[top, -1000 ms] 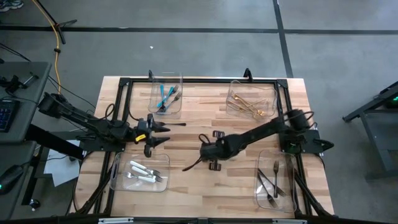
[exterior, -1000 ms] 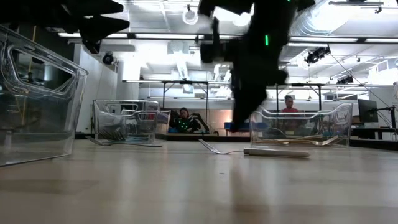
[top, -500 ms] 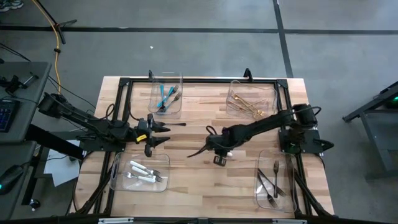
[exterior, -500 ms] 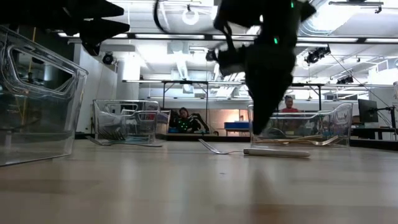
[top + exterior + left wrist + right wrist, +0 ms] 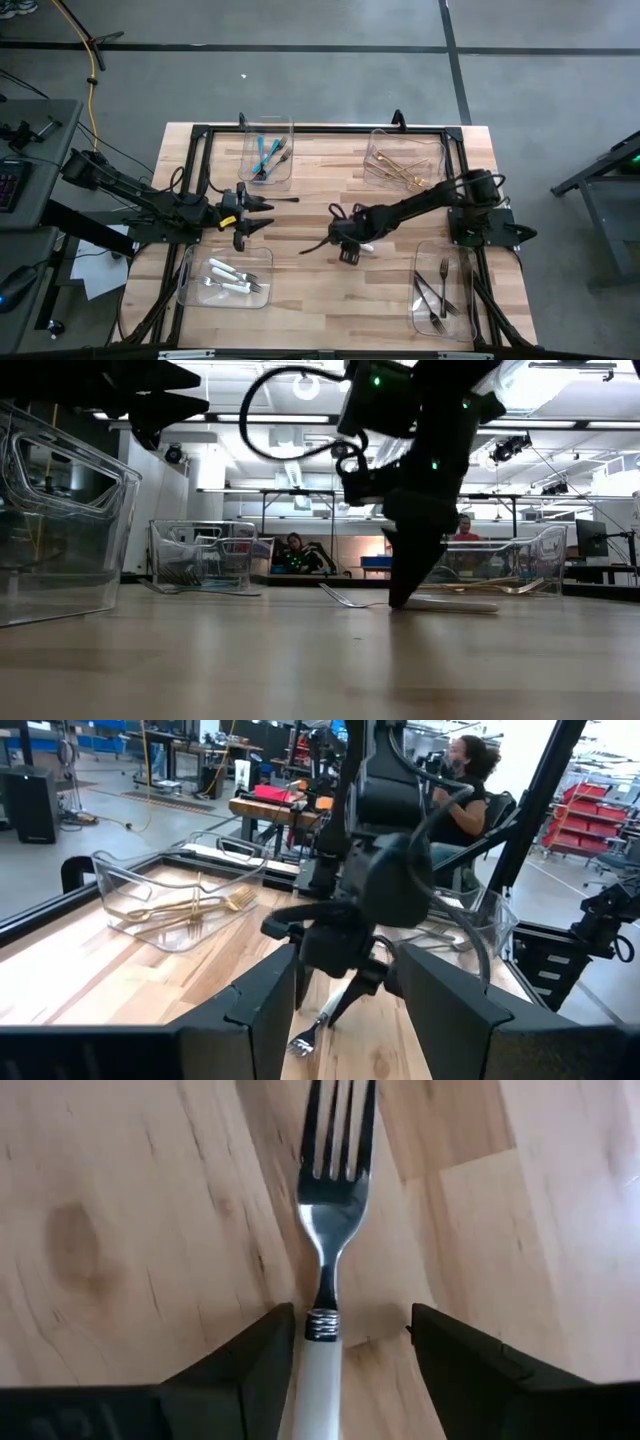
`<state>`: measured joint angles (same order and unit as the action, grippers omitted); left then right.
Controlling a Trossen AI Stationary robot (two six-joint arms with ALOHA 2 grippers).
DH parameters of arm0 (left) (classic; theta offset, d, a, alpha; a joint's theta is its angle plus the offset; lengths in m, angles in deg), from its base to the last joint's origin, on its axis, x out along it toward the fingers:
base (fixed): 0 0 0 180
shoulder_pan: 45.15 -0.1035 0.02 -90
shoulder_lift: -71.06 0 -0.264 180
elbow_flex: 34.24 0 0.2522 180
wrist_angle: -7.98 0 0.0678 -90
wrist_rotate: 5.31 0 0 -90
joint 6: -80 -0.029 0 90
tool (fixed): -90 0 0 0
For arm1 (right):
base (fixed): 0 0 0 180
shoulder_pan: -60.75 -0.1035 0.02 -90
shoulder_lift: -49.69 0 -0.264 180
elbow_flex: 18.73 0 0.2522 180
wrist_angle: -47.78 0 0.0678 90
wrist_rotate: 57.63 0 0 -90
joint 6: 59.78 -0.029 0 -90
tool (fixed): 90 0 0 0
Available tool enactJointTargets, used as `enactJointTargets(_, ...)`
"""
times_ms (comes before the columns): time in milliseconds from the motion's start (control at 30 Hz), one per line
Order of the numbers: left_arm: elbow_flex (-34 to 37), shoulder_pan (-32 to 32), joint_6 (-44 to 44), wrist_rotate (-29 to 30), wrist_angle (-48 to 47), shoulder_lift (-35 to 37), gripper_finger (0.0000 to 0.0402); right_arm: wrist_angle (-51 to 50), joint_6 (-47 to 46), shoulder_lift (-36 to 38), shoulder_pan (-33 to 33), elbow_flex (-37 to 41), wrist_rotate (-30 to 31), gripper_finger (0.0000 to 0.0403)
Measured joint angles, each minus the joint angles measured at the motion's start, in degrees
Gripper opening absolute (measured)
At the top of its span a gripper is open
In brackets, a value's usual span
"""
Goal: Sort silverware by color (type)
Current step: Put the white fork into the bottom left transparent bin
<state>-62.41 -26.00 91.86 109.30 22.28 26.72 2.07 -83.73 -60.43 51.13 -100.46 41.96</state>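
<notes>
My right gripper (image 5: 350, 1345) has just changed from shut to spread: a second ago its jaws were closed while the arm reached out over the middle of the tabletop (image 5: 300, 300), and since then it has swung back and come down over the white-handled fork (image 5: 330, 1280) with the jaws part open. The fork lies flat on the wood near the centre, tines pointing away from my wrist, and in the right wrist view its handle runs between my two fingers (image 5: 250, 1370) without either one pressing it. In the low view the fingertips reach right down to the wood at the handle. I judge this to be the approach finished and the grasp not yet made, so nothing is held.

My left gripper (image 5: 250, 213) hangs over the left side of the tabletop, jaws open and empty, and has not moved in this time.

The rest of the silverware looks sorted, except for a dark piece loose on the table by my left gripper: teal pieces (image 5: 264, 155) in the far-left bin (image 5: 288, 128), gold ones (image 5: 405, 172) in the far-right bin (image 5: 377, 135), dark steel forks (image 5: 437, 290) in the near-right bin (image 5: 418, 250), and white-handled pieces (image 5: 228, 278) in the near-left bin (image 5: 186, 290). So this loose fork is not the last one out, and by its handle it belongs with the white ones in that near-left bin
</notes>
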Motion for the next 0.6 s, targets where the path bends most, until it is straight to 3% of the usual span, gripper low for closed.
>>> enactJointTargets(233,0.0,0.1,1.2,-0.3,-1.4,0.0,0.0172,-1.9,-0.5,-3.9,-2.4,-0.6,5.2,0.0188)
enactJointTargets(333,0.0,0.1,1.5,-0.3,-1.7,0.0,0.0172,-2.9,-2.6,-4.7,-3.4,-0.8,6.0,0.0137)
enactJointTargets(433,0.0,0.1,1.6,-0.3,-1.6,0.0,0.0172,-3.0,-2.7,-4.9,-3.9,-0.9,6.0,0.0041)
enactJointTargets(600,0.0,0.1,1.6,-0.3,-1.6,0.0,0.0172,-2.7,-2.8,-4.9,-3.7,-0.9,5.5,0.0028)
